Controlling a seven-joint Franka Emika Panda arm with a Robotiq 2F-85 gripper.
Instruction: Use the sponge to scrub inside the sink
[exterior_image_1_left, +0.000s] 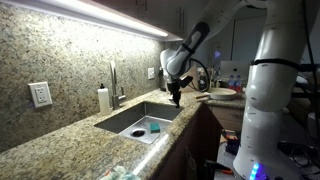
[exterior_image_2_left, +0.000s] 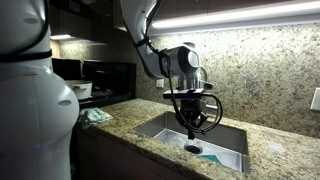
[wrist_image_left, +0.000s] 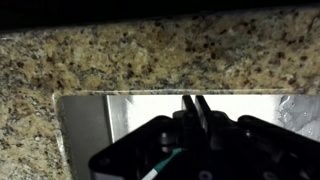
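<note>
Sponge (exterior_image_1_left: 154, 128) is just sitting on the bottom of the sink (exterior_image_1_left: 125, 118), a little teal block right beside the dark drain (exterior_image_1_left: 137, 132). Nobody's holding it. The gripper (exterior_image_1_left: 176, 102) hangs above the basin with its fingers nearly closed on nothing. The wrist view shows the two tips a narrow gap apart with only bare steel and granite behind them.

So progress-wise I'd call this basically zero. No grab, no scrubbing, no contact with the steel that I can see. What's left is everything: spread the fingers, drop down into the basin, pick up the block, then actually rub it around the floor and walls.

Stuff I can't make out:
- The wrist view shows only a bit of the sponge. The gripper's own black body fills the lower half and the top strip is just dark.
- Can't tell if the block touches the drain rim or sits just next to it.
- In both exterior views it's tiny and dim, so no clue whether it's wet or dry.
- Part of the basin is blocked by the arm in one exterior view.
- The tap (exterior_image_1_left: 113, 85) and the speckled countertop (exterior_image_1_left: 70, 140) are visible but blurry.
</note>
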